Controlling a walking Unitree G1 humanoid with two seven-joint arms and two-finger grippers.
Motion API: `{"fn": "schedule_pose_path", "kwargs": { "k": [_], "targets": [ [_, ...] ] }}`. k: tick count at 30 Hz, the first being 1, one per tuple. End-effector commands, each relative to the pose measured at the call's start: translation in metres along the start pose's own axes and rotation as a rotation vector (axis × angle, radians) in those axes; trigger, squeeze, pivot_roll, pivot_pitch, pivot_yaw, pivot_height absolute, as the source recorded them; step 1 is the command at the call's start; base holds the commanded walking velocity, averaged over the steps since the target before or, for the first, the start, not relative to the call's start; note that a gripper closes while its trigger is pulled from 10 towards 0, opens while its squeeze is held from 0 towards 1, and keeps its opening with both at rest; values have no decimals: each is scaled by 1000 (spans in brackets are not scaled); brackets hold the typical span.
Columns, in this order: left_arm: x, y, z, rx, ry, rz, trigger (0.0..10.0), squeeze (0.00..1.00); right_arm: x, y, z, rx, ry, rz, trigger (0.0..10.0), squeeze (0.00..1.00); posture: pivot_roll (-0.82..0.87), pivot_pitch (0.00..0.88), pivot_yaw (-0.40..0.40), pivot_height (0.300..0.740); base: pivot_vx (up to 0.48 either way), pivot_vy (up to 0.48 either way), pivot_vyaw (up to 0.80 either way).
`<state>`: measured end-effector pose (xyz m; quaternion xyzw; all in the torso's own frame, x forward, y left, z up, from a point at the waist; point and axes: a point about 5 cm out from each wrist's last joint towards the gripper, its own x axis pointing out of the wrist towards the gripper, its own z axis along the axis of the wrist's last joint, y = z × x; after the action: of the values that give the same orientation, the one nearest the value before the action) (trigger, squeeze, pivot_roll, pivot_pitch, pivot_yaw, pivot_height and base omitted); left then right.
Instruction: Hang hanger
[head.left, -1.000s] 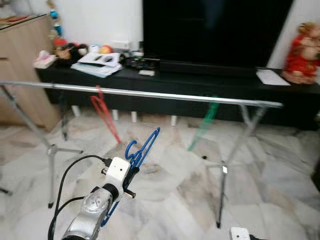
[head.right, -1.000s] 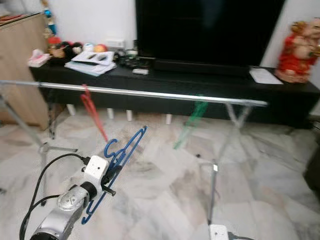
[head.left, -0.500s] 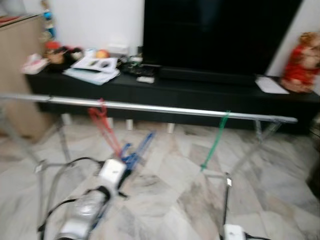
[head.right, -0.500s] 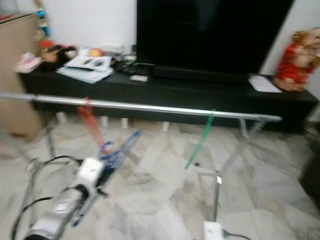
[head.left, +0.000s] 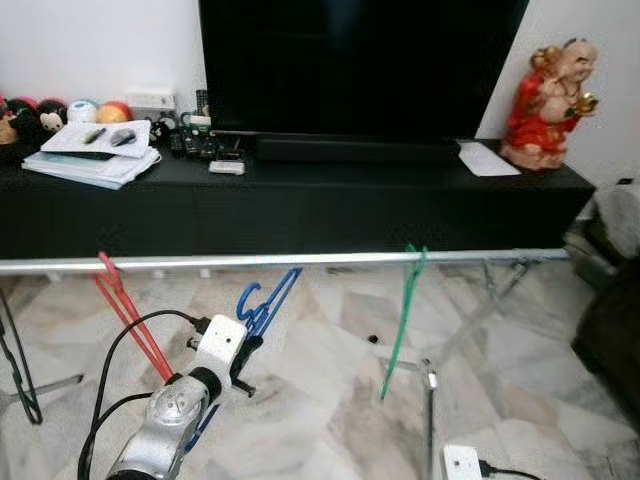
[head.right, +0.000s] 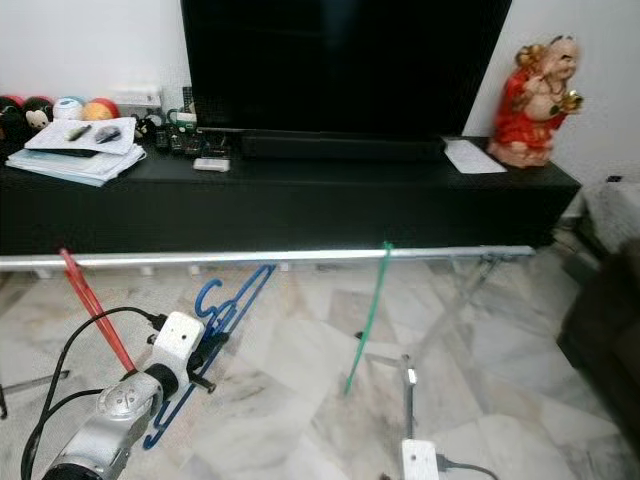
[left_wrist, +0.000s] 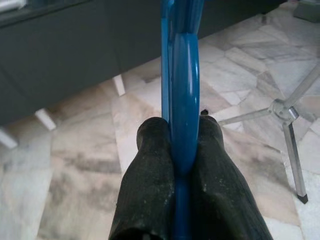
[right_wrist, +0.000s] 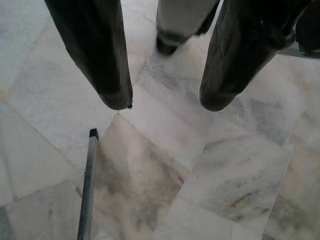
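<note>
Three hangers already hang on the silver rail of the clothes rack: a black hanger at the far left, a red hanger toward the robot's left and a green hanger toward its right, well apart from each other. A fourth, the blue hanger, is held by the left gripper. Its jaws are closed on the hanger's flat blue frame, one black finger pressed against each side, as the left wrist view shows. In the head views the blue hanger is tilted, with its hook just below the rail and between the red and green hangers; the hook is not over the rail. The rest of the blue frame runs down past the silver left arm toward the marble floor.

The right gripper points down at the floor; its jaws are open with nothing between them, and a thin metal rack leg lies near one fingertip.

Behind the rack stands a long black worktop carrying a dark television, a stack of papers at the robot's left and a red figurine at its right.
</note>
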<state>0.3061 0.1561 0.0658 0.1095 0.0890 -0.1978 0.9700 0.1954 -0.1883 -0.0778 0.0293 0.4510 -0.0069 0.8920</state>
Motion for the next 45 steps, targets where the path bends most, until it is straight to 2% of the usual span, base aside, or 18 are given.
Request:
{"fn": "schedule_pose_path", "kwargs": {
  "k": [1,5,11,13,16,20,23,25,34,41,45],
  "targets": [
    [7,-13,12,33,-39,-70,10000,0,-3,-12,-7,0,24,-36,10000,0,111,32,-56,740,0,0,0],
    [8,-18,16,79,-41,-129,10000,0,-3,-12,-7,0,25,-35,10000,0,110,32,-57,740,0,0,0],
    [16,-15,21,140,-25,-105,10000,0,-3,-11,-7,3,24,-34,10000,0,110,29,-56,740,0,0,0],
    [27,-6,29,135,-17,-49,10000,0,-3,-11,-7,4,23,-34,10000,0,111,27,-57,740,0,0,0],
    [33,-1,33,127,4,-15,10000,0,-3,-11,-7,4,23,-34,10000,0,110,26,-60,740,0,0,0],
    [45,7,43,72,25,53,10000,0,-3,-12,-7,1,25,-32,10000,0,101,20,-65,740,0,0,0],
    [51,11,47,64,63,91,10000,0,-3,-12,-7,0,24,-32,10000,0,99,16,-70,740,0,0,0],
    [56,15,46,29,115,126,10000,0,-3,-13,-6,-3,26,-32,10000,0,98,15,-73,740,0,0,0],
    [60,14,42,-34,193,151,10000,0,-3,-14,-5,-12,29,-25,10000,0,93,10,-82,740,0,0,0],
    [58,11,27,-33,303,150,10000,0,-3,-14,-5,-16,32,-21,10000,0,93,9,-85,740,0,0,0],
    [58,12,26,-33,301,155,10000,0,-3,-14,-5,-17,33,-19,10000,0,93,9,-85,740,0,0,0]
  ]
}}
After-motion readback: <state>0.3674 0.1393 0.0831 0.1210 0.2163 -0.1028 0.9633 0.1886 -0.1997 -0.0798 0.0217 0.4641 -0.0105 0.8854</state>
